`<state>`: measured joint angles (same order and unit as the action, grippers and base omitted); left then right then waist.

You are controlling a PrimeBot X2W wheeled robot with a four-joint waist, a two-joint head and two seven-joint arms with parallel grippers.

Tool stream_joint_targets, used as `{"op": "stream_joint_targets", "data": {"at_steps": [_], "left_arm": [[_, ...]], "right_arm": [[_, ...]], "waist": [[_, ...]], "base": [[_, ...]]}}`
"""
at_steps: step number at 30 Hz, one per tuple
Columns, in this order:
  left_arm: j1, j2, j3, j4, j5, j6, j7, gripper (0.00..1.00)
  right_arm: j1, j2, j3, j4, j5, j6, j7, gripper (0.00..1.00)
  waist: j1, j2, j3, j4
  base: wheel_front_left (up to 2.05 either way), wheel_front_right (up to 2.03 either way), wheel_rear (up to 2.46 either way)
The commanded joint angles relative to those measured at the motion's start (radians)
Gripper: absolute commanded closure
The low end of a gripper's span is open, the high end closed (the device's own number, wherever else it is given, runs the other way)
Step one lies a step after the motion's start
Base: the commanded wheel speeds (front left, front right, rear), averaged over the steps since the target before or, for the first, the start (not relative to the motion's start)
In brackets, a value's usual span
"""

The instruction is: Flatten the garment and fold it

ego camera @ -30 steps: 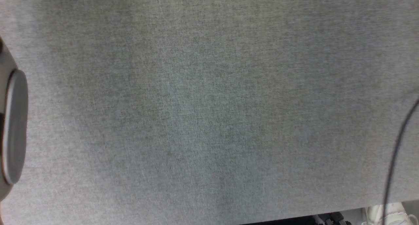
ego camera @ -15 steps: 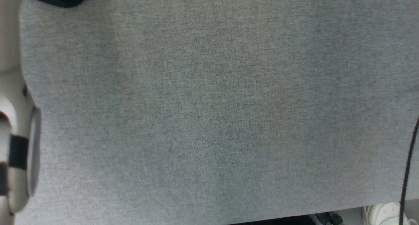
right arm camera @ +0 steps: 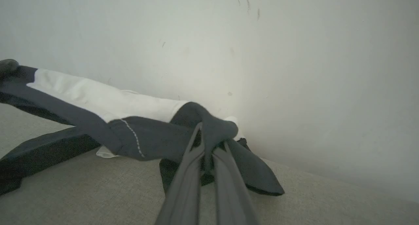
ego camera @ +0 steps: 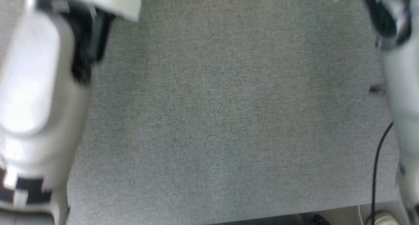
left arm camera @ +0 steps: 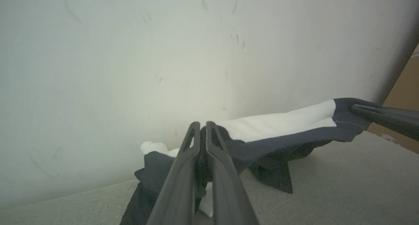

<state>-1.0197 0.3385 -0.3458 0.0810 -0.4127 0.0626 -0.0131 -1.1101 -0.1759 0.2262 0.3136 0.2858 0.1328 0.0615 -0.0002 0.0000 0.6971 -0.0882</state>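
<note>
Forearms now flank the tabletop, nearly bare a second ago; left claw and right claw, each clamped on the garment, hold it stretched for flattening.

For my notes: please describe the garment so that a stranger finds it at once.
Find the pale wall behind the grey cloth surface. Just before it, the garment is stretched between the left tool and right tool. Nothing else there is white with black sleeves.

one garment, two tools, perhaps one cable
</note>
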Motion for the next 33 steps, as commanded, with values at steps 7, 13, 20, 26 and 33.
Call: {"op": "stream_joint_targets", "data": {"at_steps": [7, 13, 20, 26, 33], "left_arm": [[0.283, 0.04, -0.031, -0.165, 0.023, 0.075, 0.009, 1.0], [0.521, 0.034, -0.081, -0.226, 0.035, 0.134, -0.02, 1.0], [0.752, 0.024, -0.1, -0.242, 0.023, 0.206, -0.067, 1.0], [0.89, 0.016, -0.109, -0.231, -0.002, 0.239, -0.094, 1.0], [1.017, 0.023, -0.117, -0.234, -0.019, 0.27, -0.103, 1.0]], "right_arm": [[0.31, -0.01, -0.058, -0.209, 0.035, -0.002, 0.097, 1.0], [0.579, 0.022, -0.123, -0.327, 0.043, -0.002, 0.153, 1.0], [0.863, 0.07, -0.201, -0.429, 0.056, -0.002, 0.235, 1.0], [1.04, 0.088, -0.231, -0.482, 0.058, -0.002, 0.291, 1.0], [1.178, 0.1, -0.268, -0.532, 0.045, -0.002, 0.344, 1.0]], "waist": [[0.0002, 0.0, -0.135, 0.015], [0.0002, 0.0, -0.236, 0.023], [0.0002, 0.0, -0.324, 0.029], [0.0002, 0.0, -0.379, 0.035], [0.0002, 0.0, -0.489, 0.029]], "base": [[0.0, 0.0, 0.0], [0.0, 0.0, 0.0], [0.0, 0.0, 0.0], [0.0, 0.0, 0.0], [0.0, 0.0, 0.0]]}}
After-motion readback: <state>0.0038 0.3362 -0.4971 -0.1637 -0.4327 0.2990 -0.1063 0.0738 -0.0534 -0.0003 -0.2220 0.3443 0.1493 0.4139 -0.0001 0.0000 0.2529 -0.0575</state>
